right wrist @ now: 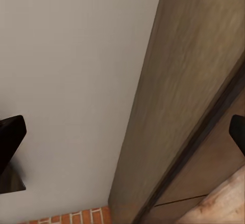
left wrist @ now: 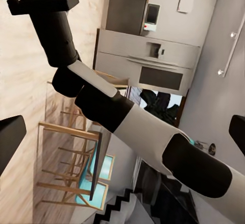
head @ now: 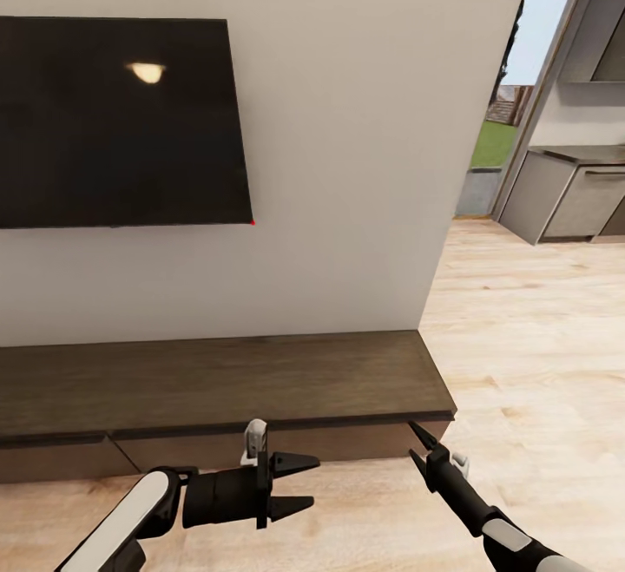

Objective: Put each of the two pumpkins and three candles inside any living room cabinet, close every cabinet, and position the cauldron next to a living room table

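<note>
The cabinet (head: 217,377) is a long, low, dark-brown unit against the white wall, and its flat drawer fronts (head: 208,450) sit flush and closed. My left gripper (head: 312,482) hovers open just in front of the drawer fronts, fingers pointing right and empty. My right gripper (head: 413,439) is open too, its tips close to the cabinet's right end, just under the top's front edge. The right wrist view looks along the cabinet top (right wrist: 199,81) and the wall, with nothing between the fingertips (right wrist: 10,137). The pumpkins, candles and cauldron are out of view.
A dark TV (head: 113,121) hangs on the wall above the cabinet. Pale wood floor (head: 521,338) stretches right towards a doorway with grey kitchen units (head: 564,199). The left wrist view shows my right arm (left wrist: 127,122), wooden chairs (left wrist: 71,132) and kitchen appliances (left wrist: 148,55).
</note>
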{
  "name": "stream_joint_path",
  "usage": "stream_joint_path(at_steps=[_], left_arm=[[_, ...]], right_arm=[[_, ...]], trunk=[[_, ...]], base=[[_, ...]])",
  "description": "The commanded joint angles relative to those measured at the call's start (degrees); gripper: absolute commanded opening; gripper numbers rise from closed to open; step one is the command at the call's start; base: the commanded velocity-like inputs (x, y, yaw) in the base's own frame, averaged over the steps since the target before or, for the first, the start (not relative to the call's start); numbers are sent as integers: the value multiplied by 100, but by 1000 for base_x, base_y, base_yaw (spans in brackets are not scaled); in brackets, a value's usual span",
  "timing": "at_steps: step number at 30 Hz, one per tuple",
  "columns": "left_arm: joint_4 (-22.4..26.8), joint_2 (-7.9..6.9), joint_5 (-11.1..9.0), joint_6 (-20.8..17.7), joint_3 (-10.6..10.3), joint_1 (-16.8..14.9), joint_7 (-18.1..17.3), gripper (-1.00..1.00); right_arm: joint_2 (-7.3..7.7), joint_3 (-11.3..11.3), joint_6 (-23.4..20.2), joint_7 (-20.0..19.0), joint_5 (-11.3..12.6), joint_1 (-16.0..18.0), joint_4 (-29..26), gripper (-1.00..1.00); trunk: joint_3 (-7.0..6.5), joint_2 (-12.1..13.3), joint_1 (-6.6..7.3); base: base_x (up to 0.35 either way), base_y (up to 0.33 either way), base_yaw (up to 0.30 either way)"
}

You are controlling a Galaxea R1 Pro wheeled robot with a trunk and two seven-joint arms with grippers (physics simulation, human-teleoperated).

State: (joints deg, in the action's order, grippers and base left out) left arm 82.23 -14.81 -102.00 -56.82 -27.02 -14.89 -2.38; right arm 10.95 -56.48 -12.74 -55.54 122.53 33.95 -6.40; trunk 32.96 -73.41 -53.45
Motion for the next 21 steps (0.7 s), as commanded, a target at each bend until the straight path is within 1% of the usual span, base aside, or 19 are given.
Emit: stream_joint_path(at_steps=[1,5,9,13,21], left_arm=[[-2,-6,14,-4,0,-5,-25,100],[-4,-23,14,-6,20,-5,-26,100],[-2,-41,19,-5,42,-5,-26,100],[3,-47,22,-5,21,-5,-26,100],[4,-51,37,-5,1,-10,-26,100]], right_arm=[[3,-30,-60,-18,61,3,-1,100],[4,-29,-62,-34,55,2,-2,100],[8,-30,-62,-150,45,4,-2,100],[12,-30,-62,-222,37,4,-2,100],[10,-30,-62,-245,34,3,-1,100]], trunk=[[23,-43,-22],[95,-204,-110],[167,-364,-198],[239,-524,-285],[382,-845,-461]], base=[[0,0,0],[0,0,0],[0,0,0],[0,0,0],[0,0,0]])
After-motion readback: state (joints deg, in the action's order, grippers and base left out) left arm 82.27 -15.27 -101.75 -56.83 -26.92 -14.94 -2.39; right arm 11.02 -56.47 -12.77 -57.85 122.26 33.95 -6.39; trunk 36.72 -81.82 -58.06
